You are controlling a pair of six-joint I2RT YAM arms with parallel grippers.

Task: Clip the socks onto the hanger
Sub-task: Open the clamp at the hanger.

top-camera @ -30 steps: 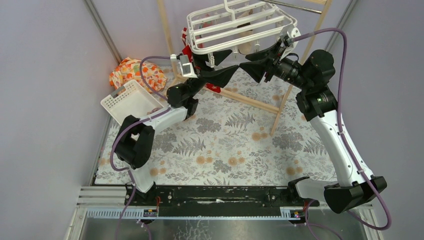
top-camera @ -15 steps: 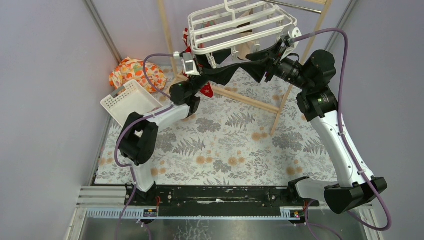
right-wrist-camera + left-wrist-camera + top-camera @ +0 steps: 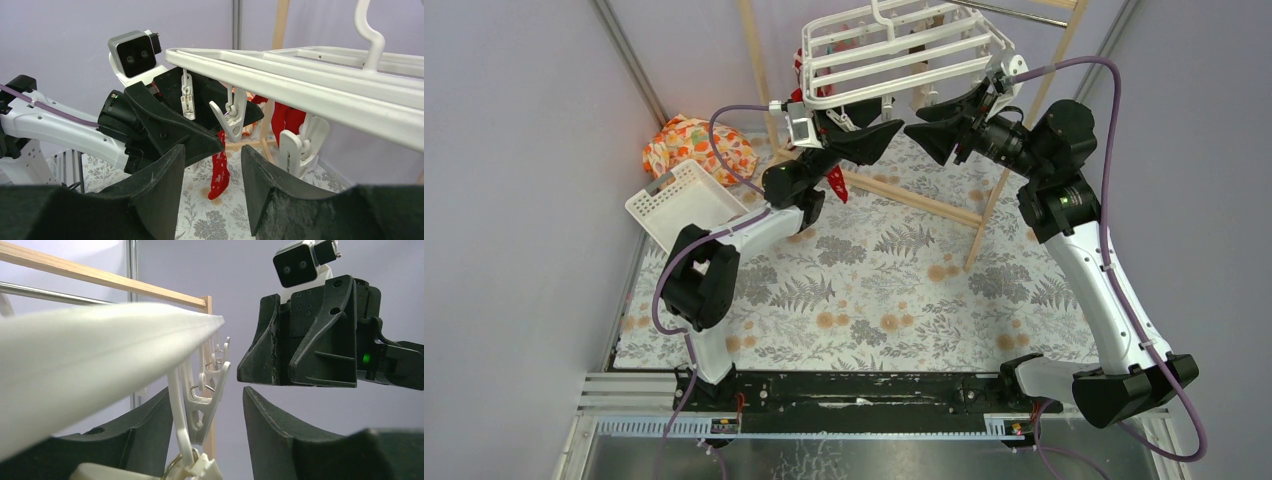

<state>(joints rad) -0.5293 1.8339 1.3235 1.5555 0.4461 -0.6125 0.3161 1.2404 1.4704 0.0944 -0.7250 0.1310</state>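
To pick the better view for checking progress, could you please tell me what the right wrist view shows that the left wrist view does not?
Only the right wrist view: dangling red socks, the hook of the hanger, and the left arm's wrist camera. Only the left wrist view: the right arm's wrist camera. Both: the hanger's white bars and its dangling clips.

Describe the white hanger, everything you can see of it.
The hanger is a white, plastic-looking rectangular frame of parallel bars with a hook on top. Small white clips dangle beneath. It hangs tilted above the table, near the wooden rack. Red socks hang below it. The left gripper holds its jaws open either side of one clip; contact is unclear.
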